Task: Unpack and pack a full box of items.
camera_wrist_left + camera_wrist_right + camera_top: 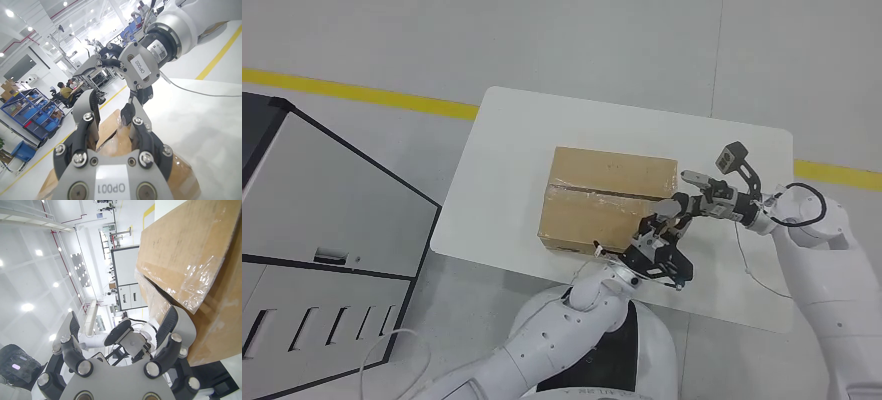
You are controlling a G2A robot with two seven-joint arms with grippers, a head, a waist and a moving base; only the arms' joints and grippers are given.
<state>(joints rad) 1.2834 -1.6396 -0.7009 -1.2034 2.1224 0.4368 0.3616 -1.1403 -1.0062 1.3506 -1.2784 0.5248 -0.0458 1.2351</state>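
One cardboard box (607, 198) lies flat near the middle of the white table (502, 140) (clock hours here are read off the top view). Its top flaps are down, with clear tape (198, 283) wrinkled over the seam, and the seam gapes slightly at the 3 o'clock end. The right gripper (682, 203) comes in from 3 o'clock and sits at that end of the box, level with the seam. Its fingers are spread wide and grasp nothing. One pad (169, 318) is just beside the taped corner, but I cannot tell whether it touches. The left gripper (657, 250) comes in from 6 o'clock and stands at the box's 4 o'clock corner, near the other gripper. Its fingers are likewise parted and empty, hanging over the box's edge. A thin white cable (200, 93) trails across the table on the 3 o'clock side of the box. A grey cabinet (332, 220) stands on the floor out at 9 o'clock.
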